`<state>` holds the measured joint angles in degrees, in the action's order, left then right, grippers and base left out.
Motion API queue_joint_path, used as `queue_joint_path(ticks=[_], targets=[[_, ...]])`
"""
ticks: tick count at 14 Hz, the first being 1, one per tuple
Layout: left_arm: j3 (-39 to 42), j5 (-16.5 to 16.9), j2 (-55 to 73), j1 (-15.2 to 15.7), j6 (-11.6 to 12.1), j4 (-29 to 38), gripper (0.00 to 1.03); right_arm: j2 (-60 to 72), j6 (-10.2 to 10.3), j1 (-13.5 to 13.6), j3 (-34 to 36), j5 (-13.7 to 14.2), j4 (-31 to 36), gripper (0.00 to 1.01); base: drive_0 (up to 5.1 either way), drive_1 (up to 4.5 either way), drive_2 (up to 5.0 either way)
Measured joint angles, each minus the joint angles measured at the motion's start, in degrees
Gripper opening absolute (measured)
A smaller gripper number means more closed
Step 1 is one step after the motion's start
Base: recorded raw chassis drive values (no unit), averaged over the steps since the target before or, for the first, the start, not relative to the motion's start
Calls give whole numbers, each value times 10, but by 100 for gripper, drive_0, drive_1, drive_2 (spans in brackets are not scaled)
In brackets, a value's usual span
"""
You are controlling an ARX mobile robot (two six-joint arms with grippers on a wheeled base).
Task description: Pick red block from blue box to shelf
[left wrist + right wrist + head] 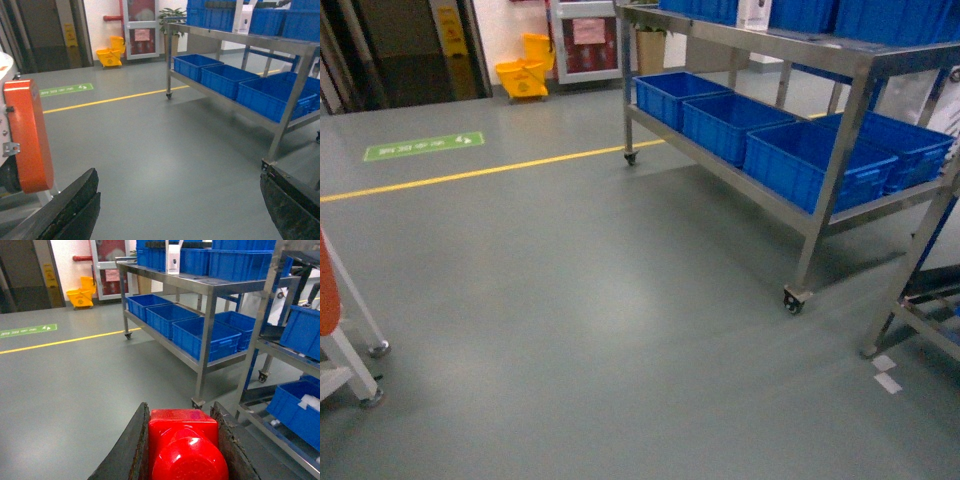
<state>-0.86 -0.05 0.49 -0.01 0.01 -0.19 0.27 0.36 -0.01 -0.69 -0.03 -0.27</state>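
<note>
The shelf is standing at the right, with crates sitting in a row on its lower tier. A floor line is running left of it; a mop bucket is sitting beyond. The block is sitting between the right fingers.

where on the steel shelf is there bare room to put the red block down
Little bare room. The shelf's lower tier is packed with dark blue crates; only its front rail strip is bare. The top tier shows bare steel in front of its crates. The right claw holds the red block.
</note>
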Motion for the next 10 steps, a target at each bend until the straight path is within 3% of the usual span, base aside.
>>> queue_joint_path(ticks=[10], targets=[[0,0,0,0,0,0,98,0,0,0,0,0,0,28,-150,-150,-150]])
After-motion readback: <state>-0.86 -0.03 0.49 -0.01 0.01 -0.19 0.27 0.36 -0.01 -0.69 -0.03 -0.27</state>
